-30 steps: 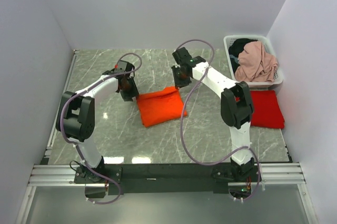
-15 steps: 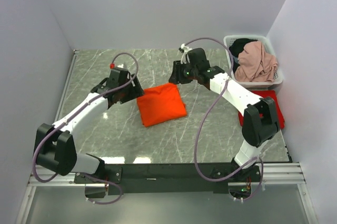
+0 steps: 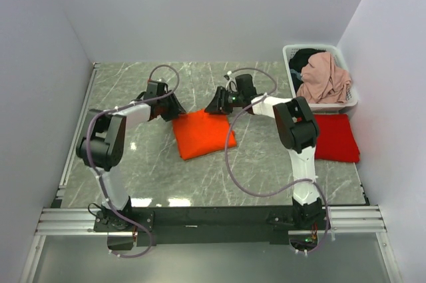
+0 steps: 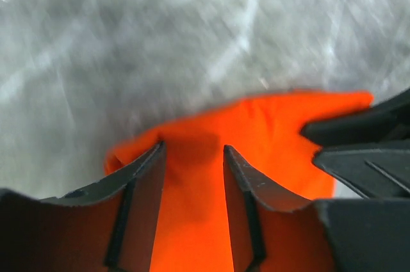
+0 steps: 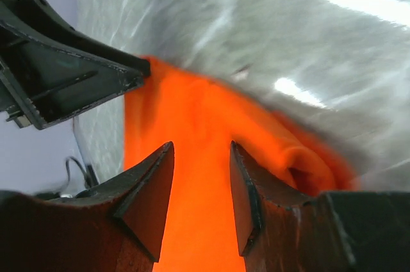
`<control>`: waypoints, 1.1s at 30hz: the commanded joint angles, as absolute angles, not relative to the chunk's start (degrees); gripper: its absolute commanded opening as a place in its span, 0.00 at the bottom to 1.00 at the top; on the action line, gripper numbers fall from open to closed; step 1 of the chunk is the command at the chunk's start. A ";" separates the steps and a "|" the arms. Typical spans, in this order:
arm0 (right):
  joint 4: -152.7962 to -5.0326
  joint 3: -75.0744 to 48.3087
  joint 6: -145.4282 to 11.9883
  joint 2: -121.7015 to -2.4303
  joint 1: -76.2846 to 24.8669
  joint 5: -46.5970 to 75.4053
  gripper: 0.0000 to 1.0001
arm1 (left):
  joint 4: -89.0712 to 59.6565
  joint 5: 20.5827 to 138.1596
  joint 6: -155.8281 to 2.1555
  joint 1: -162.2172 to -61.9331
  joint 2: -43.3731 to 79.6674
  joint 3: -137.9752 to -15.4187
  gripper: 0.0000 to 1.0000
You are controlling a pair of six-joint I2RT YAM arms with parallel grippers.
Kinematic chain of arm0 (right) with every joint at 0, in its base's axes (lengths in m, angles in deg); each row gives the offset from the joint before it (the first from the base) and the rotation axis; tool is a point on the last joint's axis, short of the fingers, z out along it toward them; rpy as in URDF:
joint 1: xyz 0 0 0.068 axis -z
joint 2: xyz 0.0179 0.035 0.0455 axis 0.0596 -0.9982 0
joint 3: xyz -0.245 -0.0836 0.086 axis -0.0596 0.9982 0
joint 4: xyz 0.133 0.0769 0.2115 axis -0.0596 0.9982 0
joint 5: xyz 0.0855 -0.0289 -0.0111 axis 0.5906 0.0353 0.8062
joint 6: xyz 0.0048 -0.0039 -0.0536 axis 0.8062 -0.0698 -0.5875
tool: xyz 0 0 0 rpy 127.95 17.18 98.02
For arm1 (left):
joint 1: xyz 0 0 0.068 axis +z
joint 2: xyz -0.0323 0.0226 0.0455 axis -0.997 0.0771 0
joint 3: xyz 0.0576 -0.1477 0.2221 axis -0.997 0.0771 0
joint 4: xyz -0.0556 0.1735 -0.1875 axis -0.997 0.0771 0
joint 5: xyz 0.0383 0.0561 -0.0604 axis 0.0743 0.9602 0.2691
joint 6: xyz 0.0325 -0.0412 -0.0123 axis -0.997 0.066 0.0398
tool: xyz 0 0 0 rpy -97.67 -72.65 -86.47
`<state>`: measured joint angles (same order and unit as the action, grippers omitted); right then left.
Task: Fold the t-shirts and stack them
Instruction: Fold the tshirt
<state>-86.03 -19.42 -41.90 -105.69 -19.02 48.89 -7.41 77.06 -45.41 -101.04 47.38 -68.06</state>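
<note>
While I watch from the overhead view, the orange t-shirt [image 3: 204, 134] lies folded into a compact rectangle at the middle of the bench [image 3: 143, 166]. Its long axis runs left to right and tilts, so the right end sits higher in the frame than the left. The red t-shirt [image 3: 338, 138] lies folded flat at the right of the frame, well apart from the orange one and just below the basket [image 3: 349, 101] of pink and dark clothes in the upper right.

My left claw [image 3: 176, 111] sits at the orange t-shirt's upper left corner and my right claw [image 3: 215, 106] at its upper right corner. On the left wrist camera the left claw [image 4: 192, 150] is released, fingers parted with orange cloth showing flat in the gap. On the right wrist camera the right claw [image 5: 201, 147] is also parted over the cloth. I see nothing pinched in either one.

Against the frame from a second ago, the orange t-shirt keeps the same spot and the same tilt. Both claws have moved inward, closer to its two far corners, and the red t-shirt has not shifted.
</note>
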 commanded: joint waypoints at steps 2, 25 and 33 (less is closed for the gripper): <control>-98.74 -23.26 -29.89 -111.14 -15.83 52.46 0.47 | -13.83 73.48 -44.65 -98.76 55.04 -71.50 0.46; -112.81 1.68 -20.72 -88.13 -12.40 57.38 0.45 | -8.37 74.81 -42.99 -99.89 31.88 -64.66 0.80; -119.94 16.19 -21.06 -87.59 -13.28 64.15 0.41 | -17.69 69.18 -33.84 -109.57 24.57 -43.83 0.39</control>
